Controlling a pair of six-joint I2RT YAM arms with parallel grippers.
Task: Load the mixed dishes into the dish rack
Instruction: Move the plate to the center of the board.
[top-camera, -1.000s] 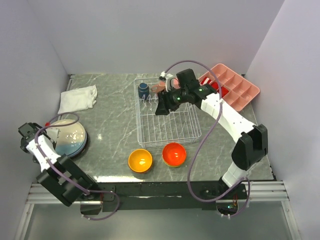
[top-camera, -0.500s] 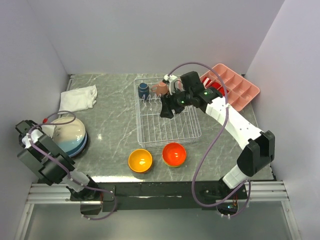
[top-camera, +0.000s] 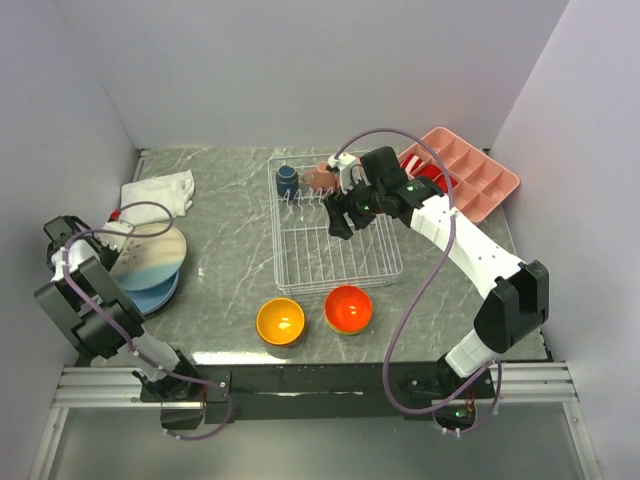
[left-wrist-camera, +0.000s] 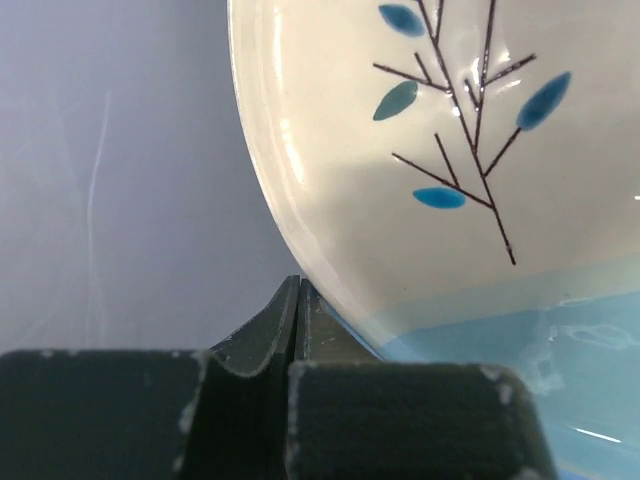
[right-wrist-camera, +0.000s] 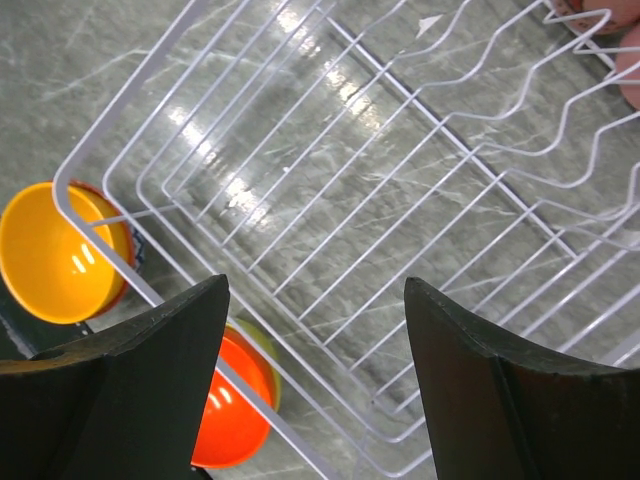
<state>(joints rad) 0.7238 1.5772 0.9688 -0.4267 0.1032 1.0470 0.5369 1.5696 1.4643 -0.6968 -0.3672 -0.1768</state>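
Grey-veined stone covers the table (top-camera: 230, 230), which is boxed in by plain pale walls. At its left edge the left fingers (left-wrist-camera: 298, 305) are pressed together on the rim of the cream plate (left-wrist-camera: 450, 200). The plate is glossy, with a thin dark sprig, teal and blue leaves, and a pale blue band across its lower part. A second ago it was already tipped up over the blue plate (top-camera: 160, 297); now it is still tipped up on its side, its far rim raised toward the fingers and its low edge over the blue plate. The left arm has swung in closer behind it. Over the far half of the dish rack (top-camera: 277, 235), a white wire basket with thin bars and a wavy divider, the right fingers (top-camera: 340, 218) stand spread wide and hold nothing — wider than a second ago, and drawn slightly right of where they hung. Past them, at the rack's far end, the navy cup (top-camera: 287, 180) and the pink cup (top-camera: 318, 176) stand side by side. On the table just in front of the rack's near rim sit the orange-yellow bowl (top-camera: 280, 321) and, beside it, the red-orange bowl (top-camera: 348, 308), both unmoved. A white cloth (top-camera: 155, 192) lies crumpled in the far left corner, and a pink compartment tray (top-camera: 470, 180) sits at an angle in the far right — neither has shifted.
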